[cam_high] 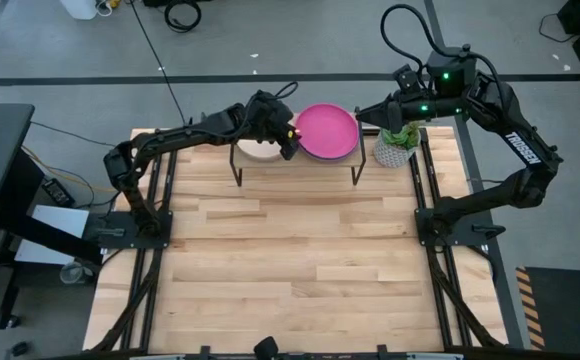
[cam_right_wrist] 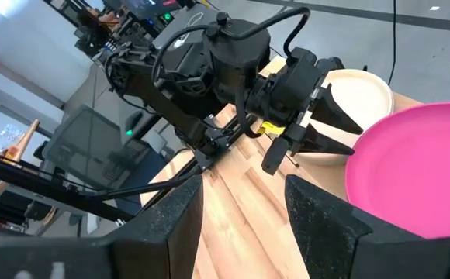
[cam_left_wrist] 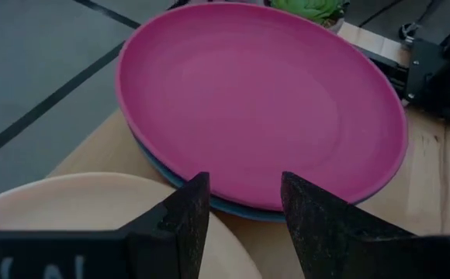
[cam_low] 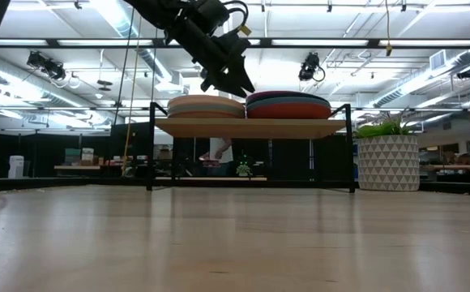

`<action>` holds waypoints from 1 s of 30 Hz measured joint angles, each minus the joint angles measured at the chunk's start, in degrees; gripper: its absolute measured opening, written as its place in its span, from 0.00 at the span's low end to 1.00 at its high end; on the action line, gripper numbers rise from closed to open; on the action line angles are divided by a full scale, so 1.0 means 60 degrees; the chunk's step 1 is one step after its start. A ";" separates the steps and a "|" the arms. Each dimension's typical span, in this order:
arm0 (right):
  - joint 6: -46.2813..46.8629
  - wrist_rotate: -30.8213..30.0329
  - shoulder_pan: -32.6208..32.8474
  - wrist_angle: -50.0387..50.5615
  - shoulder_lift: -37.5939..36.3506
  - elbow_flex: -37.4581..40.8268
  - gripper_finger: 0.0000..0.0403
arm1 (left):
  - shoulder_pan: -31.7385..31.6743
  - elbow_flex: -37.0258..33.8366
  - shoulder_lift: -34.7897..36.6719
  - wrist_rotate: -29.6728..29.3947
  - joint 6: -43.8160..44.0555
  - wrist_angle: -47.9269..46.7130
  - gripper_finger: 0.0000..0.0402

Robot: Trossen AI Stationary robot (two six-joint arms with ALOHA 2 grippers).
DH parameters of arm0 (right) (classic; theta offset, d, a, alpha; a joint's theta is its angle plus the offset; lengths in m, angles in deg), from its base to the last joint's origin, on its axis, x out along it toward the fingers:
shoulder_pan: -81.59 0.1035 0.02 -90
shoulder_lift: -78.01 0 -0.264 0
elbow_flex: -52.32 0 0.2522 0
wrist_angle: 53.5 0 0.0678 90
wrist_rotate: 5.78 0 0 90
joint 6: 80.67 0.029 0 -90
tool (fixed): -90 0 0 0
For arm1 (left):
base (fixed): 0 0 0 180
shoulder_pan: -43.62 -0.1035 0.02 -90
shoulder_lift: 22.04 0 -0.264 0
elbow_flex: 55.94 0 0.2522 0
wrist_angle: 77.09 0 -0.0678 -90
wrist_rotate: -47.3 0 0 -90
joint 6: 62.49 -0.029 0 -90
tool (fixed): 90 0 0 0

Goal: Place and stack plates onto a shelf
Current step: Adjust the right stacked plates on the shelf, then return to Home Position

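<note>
The shelf [cam_high: 295, 160] [cam_low: 251, 127] stands at the table's far edge and bears two stacks of plates. The left stack [cam_high: 258, 151] [cam_low: 205, 105] has a cream plate [cam_left_wrist: 85, 209] [cam_right_wrist: 358, 94] on top. The right stack [cam_low: 288, 105] has a magenta plate [cam_high: 327, 130] [cam_left_wrist: 264, 101] [cam_right_wrist: 419, 170] on top, with a blue rim [cam_left_wrist: 233, 206] under it and an orange-red plate [cam_low: 288, 112] below. My left gripper [cam_high: 289, 137] [cam_low: 239, 83] [cam_left_wrist: 244, 209] is open, just above the gap between the stacks. My right gripper [cam_high: 363, 115] [cam_right_wrist: 244, 221] is open, beside the magenta plate's right edge.
A potted plant in a white patterned pot [cam_high: 395, 146] [cam_low: 387, 158] stands on the table right of the shelf, under my right arm. The wooden tabletop [cam_high: 290, 260] stretches in front of the shelf. Black frame rails [cam_high: 430, 200] run along the table's sides.
</note>
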 joint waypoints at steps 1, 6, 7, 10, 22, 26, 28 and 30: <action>0.0003 0.0000 0.0000 0.0000 0.0000 0.0000 0.47 | -0.0007 0.0000 0.0003 0.0047 0.0031 -0.0007 0.41; 0.0006 0.0002 0.0030 0.0004 -0.0004 0.0000 0.47 | 0.0085 -0.0011 0.0017 0.0142 -0.0432 0.0148 0.41; 0.0004 0.0001 0.0060 0.0004 -0.0007 0.0000 0.47 | 0.0114 -0.0013 0.0076 0.0142 -0.0490 0.0252 0.41; -0.0129 0.0000 0.0124 0.0004 -0.0011 0.0000 0.47 | 0.0131 -0.0018 0.0388 0.0146 -0.0574 0.0590 0.41; -0.1905 -0.2303 0.0816 0.0153 -0.0875 0.1053 0.47 | 0.0864 -0.0011 0.2238 -0.0074 -0.1364 -0.0792 0.39; -0.1930 -0.3101 0.1056 -0.0612 -0.1719 0.2269 0.47 | 0.1322 -0.0011 0.2628 -0.0393 -0.1593 -0.0863 0.33; -0.1927 -0.3360 0.1118 -0.1185 -0.2172 0.2999 0.47 | 0.1481 -0.0011 0.2693 -0.0440 -0.1598 -0.0976 0.31; -0.1850 -0.3520 0.1156 -0.1830 -0.2644 0.3822 0.47 | 0.1625 -0.0011 0.2703 -0.0456 -0.1600 -0.0999 0.28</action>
